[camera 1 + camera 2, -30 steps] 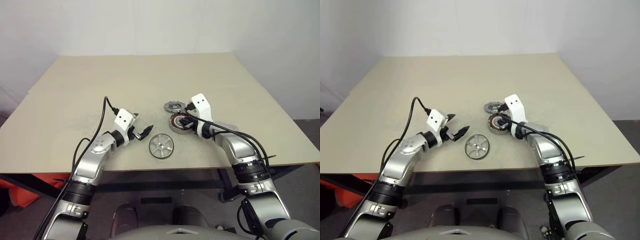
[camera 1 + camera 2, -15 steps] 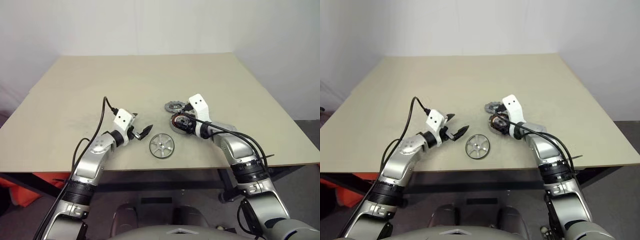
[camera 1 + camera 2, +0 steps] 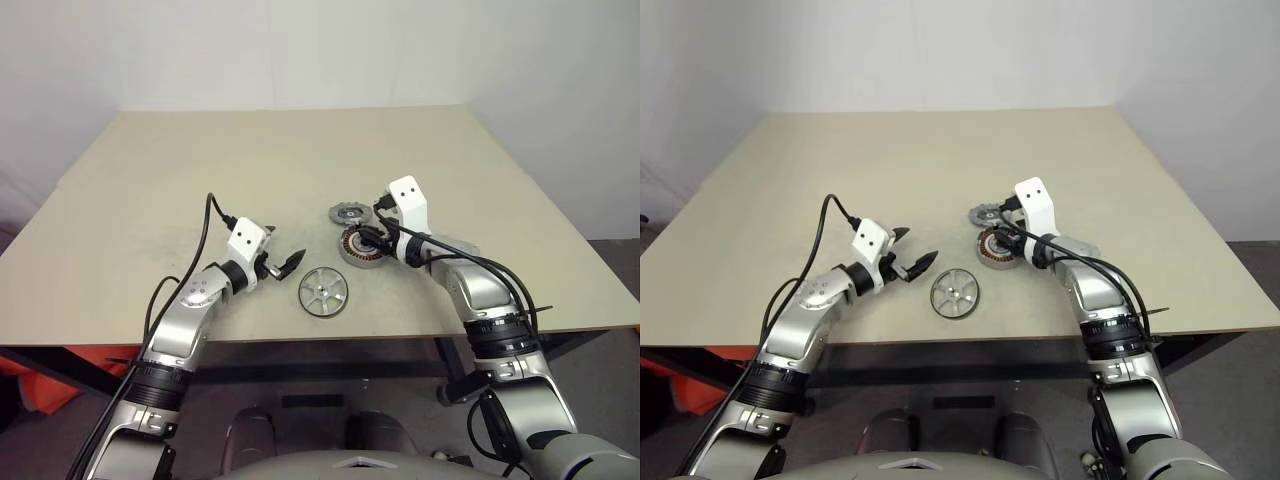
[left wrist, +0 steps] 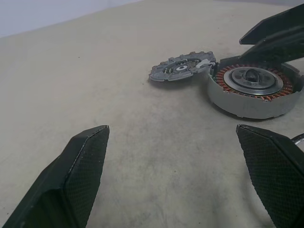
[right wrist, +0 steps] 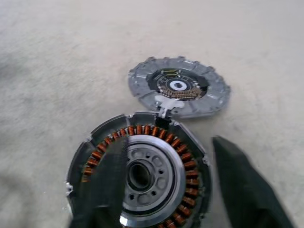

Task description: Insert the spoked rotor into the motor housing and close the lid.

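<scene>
The motor housing (image 3: 359,246) lies flat on the table (image 3: 150,190) with the lid (image 3: 348,212) touching its far edge. The spoked rotor (image 3: 324,292) lies apart, nearer the table's front. The right claw (image 5: 175,190) hovers over the housing, fingers spread (nothing held). The left claw (image 3: 283,263) stands wide open, empty, beside the rotor.

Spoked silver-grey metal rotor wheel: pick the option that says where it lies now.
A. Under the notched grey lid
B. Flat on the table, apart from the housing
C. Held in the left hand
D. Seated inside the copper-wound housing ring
B: the spoked silver-grey metal rotor wheel lies flat on the beige table, clear of the copper-wound round metal housing ring, untouched by either hand.
</scene>
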Controlling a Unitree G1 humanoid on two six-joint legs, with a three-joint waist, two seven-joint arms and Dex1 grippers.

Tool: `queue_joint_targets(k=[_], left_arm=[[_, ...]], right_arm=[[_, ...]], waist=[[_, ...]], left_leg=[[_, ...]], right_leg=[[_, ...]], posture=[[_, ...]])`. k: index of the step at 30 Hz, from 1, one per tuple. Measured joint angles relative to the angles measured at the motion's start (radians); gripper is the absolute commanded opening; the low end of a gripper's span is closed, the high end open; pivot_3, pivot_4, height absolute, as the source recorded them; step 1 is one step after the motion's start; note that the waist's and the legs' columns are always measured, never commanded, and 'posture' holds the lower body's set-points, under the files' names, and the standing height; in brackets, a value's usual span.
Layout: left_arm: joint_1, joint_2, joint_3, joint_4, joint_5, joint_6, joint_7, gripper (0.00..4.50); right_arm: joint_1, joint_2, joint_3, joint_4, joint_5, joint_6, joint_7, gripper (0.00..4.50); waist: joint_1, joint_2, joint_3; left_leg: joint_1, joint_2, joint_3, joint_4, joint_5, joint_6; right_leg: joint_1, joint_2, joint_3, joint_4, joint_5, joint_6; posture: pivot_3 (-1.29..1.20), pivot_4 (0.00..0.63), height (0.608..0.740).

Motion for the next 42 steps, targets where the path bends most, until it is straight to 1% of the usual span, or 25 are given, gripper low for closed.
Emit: queue_joint_targets(k=[5, 19, 20, 31, 42], left_arm=[[0.000, 0.000, 0.000, 0.000, 0.001, 0.000, 0.000, 4.50], [0.008, 0.001, 0.000, 0.000, 0.004, 0.000, 0.005, 4.50], [0.009, 0.001, 0.000, 0.000, 0.004, 0.000, 0.006, 4.50], [0.012, 0.003, 0.000, 0.000, 0.004, 0.000, 0.011, 4.50], [0.012, 0.007, 0.001, 0.000, 0.008, 0.000, 0.013, 4.50]], right_arm=[[0.000, 0.001, 0.003, 0.008, -0.001, -0.004, 0.001, 0.28], [0.013, -0.001, 0.026, 0.006, -0.005, -0.002, 0.038, 0.28], [0.018, 0.000, 0.028, 0.006, -0.005, -0.001, 0.039, 0.13], [0.021, 0.000, 0.033, 0.007, -0.006, -0.002, 0.041, 0.13], [0.023, 0.004, 0.051, 0.025, -0.025, -0.040, 0.038, 0.13]], waist=[[0.000, 0.000, 0.000], [0.000, 0.000, 0.000], [0.000, 0.000, 0.000], [0.000, 0.000, 0.000], [0.000, 0.000, 0.000]], left_leg=[[0.000, 0.000, 0.000, 0.000, 0.000, 0.000], [0.000, 0.000, 0.000, 0.000, 0.000, 0.000], [0.000, 0.000, 0.000, 0.000, 0.000, 0.000], [0.000, 0.000, 0.000, 0.000, 0.000, 0.000], [0.001, 0.000, 0.000, 0.000, 0.000, 0.000]], right_leg=[[0.000, 0.000, 0.000, 0.000, 0.000, 0.000], [0.000, 0.000, 0.000, 0.000, 0.000, 0.000], [0.000, 0.000, 0.000, 0.000, 0.000, 0.000], [0.000, 0.000, 0.000, 0.000, 0.000, 0.000], [0.001, 0.000, 0.000, 0.000, 0.000, 0.000]], posture=[[0.00, 0.000, 0.740], [0.00, 0.000, 0.740], [0.00, 0.000, 0.740], [0.00, 0.000, 0.740], [0.00, 0.000, 0.740]])
